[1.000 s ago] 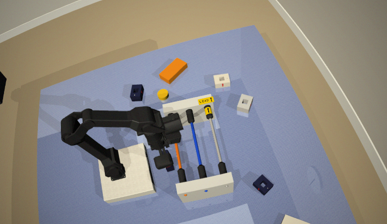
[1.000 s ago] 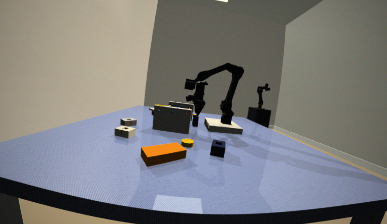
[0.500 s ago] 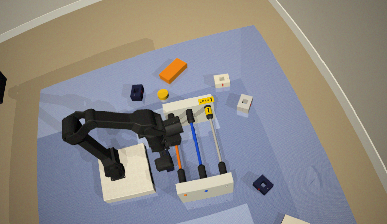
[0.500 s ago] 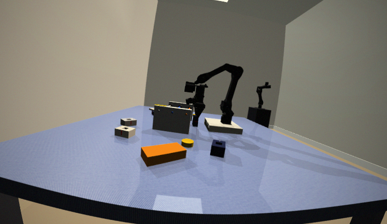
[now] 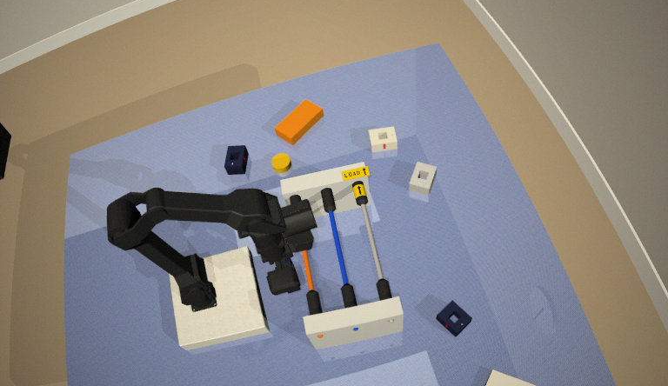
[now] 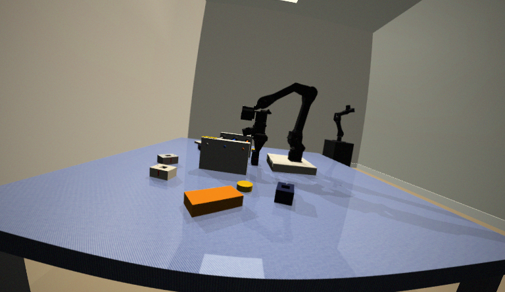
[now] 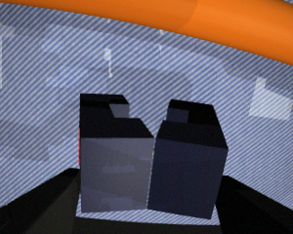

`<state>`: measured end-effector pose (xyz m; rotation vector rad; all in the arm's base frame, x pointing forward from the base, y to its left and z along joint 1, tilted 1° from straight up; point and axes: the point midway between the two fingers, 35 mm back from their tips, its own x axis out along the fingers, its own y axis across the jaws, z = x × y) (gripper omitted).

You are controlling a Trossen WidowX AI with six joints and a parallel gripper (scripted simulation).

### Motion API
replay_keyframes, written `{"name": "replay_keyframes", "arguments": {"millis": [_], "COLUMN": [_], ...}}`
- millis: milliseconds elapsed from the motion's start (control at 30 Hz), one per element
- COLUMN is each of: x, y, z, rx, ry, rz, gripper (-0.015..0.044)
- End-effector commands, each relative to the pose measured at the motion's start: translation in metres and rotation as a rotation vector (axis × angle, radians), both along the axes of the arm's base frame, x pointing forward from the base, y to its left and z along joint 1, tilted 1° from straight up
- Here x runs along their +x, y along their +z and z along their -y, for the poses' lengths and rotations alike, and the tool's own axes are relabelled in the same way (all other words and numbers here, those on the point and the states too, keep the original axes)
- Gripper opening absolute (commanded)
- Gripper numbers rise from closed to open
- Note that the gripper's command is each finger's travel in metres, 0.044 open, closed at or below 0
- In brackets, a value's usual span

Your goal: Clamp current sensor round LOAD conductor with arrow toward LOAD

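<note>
The open split-core sensor [image 7: 117, 173], dark navy, stands on the table beside the orange conductor. Its two halves part at the top, and a red mark shows on its left side. My gripper [image 7: 149, 183] [image 6: 254, 155] points down with a finger against each outer side of the sensor. The arm hides the sensor in the top view; its arrow is not visible. The LOAD conductor [image 5: 371, 243] is the grey rod at the right of the rack. Its yellow LOAD marker [image 5: 351, 174] has an arrow toward the back, as does the band [image 5: 359, 190] on its sleeve.
An orange conductor [image 5: 308, 271] [image 7: 234, 24] and a blue conductor [image 5: 338, 249] run between the white end blocks [image 5: 354, 320]. Around the rack lie closed white blocks [image 5: 383, 141] [image 5: 422, 183], navy blocks [image 5: 236, 160] [image 5: 453, 308], an orange block [image 5: 298, 121] [image 6: 214, 195] and a yellow disc [image 5: 281, 162] [image 6: 244, 185].
</note>
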<state>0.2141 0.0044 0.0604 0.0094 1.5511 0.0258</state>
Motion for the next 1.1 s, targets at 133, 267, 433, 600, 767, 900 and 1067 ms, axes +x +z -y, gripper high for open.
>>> {"name": "replay_keyframes", "arguments": {"millis": [133, 267, 433, 600, 767, 900, 1067], "x": [0.001, 0.004, 0.007, 0.007, 0.005, 0.002, -0.003], "y": [0.004, 0.02, 0.043, 0.066, 0.089, 0.108, 0.128], "z": [0.0, 0.0, 0.001, 0.001, 0.002, 0.002, 0.003], "rx": [0.001, 0.001, 0.001, 0.001, 0.0, 0.0, 0.0], "ry": [0.0, -0.001, -0.002, -0.003, -0.003, -0.004, -0.005], "rz": [-0.001, -0.002, -0.002, -0.004, -0.005, -0.006, -0.008], "gripper": [0.0143, 0.0038, 0.0, 0.0, 0.0, 0.0, 0.0]}}
